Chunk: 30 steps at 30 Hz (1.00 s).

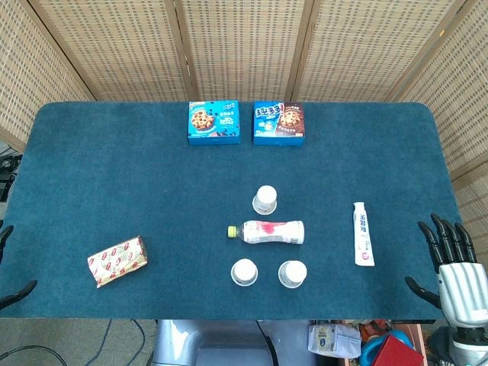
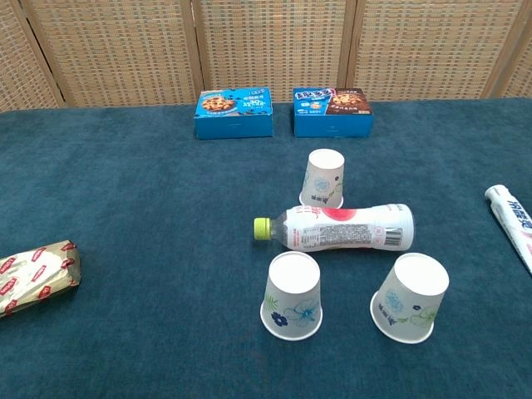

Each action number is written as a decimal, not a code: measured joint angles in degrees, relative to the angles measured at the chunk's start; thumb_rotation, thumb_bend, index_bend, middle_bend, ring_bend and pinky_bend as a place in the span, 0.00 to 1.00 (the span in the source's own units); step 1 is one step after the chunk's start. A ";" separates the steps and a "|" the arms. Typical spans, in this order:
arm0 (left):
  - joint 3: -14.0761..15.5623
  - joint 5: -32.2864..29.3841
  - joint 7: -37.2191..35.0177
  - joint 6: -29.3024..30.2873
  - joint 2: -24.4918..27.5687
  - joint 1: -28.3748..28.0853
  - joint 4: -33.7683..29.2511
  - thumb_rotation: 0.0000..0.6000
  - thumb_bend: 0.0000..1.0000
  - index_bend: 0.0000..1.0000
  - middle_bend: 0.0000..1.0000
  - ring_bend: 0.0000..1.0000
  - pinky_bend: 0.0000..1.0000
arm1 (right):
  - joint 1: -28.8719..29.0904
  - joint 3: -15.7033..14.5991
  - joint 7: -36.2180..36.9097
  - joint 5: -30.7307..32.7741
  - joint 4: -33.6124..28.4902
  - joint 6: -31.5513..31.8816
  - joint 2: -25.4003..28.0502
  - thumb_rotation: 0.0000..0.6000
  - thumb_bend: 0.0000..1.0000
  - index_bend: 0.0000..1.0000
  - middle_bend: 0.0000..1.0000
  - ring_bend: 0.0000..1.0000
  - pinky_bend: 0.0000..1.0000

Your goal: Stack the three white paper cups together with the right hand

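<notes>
The right hand (image 1: 451, 263) hovers empty, fingers spread, at the table (image 1: 91, 168) edge — it should descend squarely over the nearest cup (image 1: 292, 274), avoiding the bottle (image 1: 268, 232).

You're working in a staged test room: woven screens (image 1: 244, 46) wall off a desk (image 1: 114, 168) covered in blue cloth, cables (image 1: 114, 339) underneath.

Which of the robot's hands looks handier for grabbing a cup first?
The right hand: it shows open at the table's edge beside the near cups. The left hand barely shows, farther off.
</notes>
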 measured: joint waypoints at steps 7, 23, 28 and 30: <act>-0.15 -0.44 -0.56 -0.32 0.15 -0.05 0.04 1.00 0.13 0.00 0.00 0.00 0.00 | 0.50 -0.65 -0.52 -0.30 -0.47 -1.95 0.23 1.00 0.00 0.00 0.00 0.00 0.00; -1.76 -3.94 2.92 -4.10 -0.54 -1.67 -1.09 1.00 0.13 0.00 0.00 0.00 0.00 | 19.45 -3.45 17.66 -9.11 2.18 -28.59 1.44 1.00 0.00 0.15 0.22 0.10 0.15; -2.45 -5.94 4.30 -6.71 -0.93 -2.82 -1.11 1.00 0.13 0.00 0.00 0.00 0.00 | 25.62 -2.96 16.95 -6.15 3.39 -38.78 -2.44 1.00 0.00 0.17 0.24 0.13 0.17; -2.68 -6.62 4.60 -7.46 -1.00 -3.18 -1.14 1.00 0.13 0.00 0.00 0.00 0.00 | 26.90 -2.86 16.11 -4.40 3.60 -41.13 -4.03 1.00 0.00 0.19 0.26 0.15 0.18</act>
